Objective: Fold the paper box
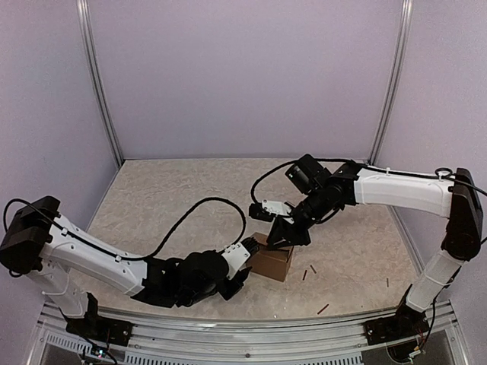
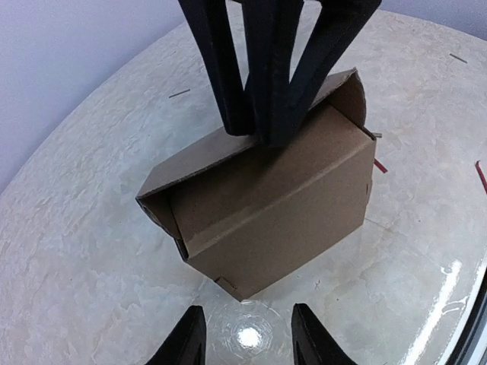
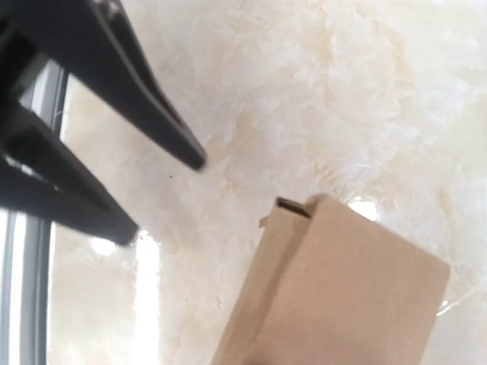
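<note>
**Left hand [image 2: 249,319] open before the box [image 2: 281,213], right hand [image 3: 166,195] above it**

Our left hand sits low over the worktop [image 1: 175,190] with its fingers parted and nothing between them. The brown cardboard box stands just beyond its tips. We see the box resting on the worktop between the two arms, toward the front edge, mostly closed up into a block. At one end a rounded flap [image 2: 351,95] sticks out unfolded. The other end looks open, with a dark gap showing inside.

Our right hand hangs over the box, its fingers a modest way apart and gripping nothing. From the left wrist, its dark fingers [image 2: 266,84] reach down to the box's upper back edge. In its own wrist view, though, the tips stand clear of the cardboard, so we cannot tell whether they touch. A few small dark sticks [image 1: 305,274] lie on the worktop to the right of the box.
</note>
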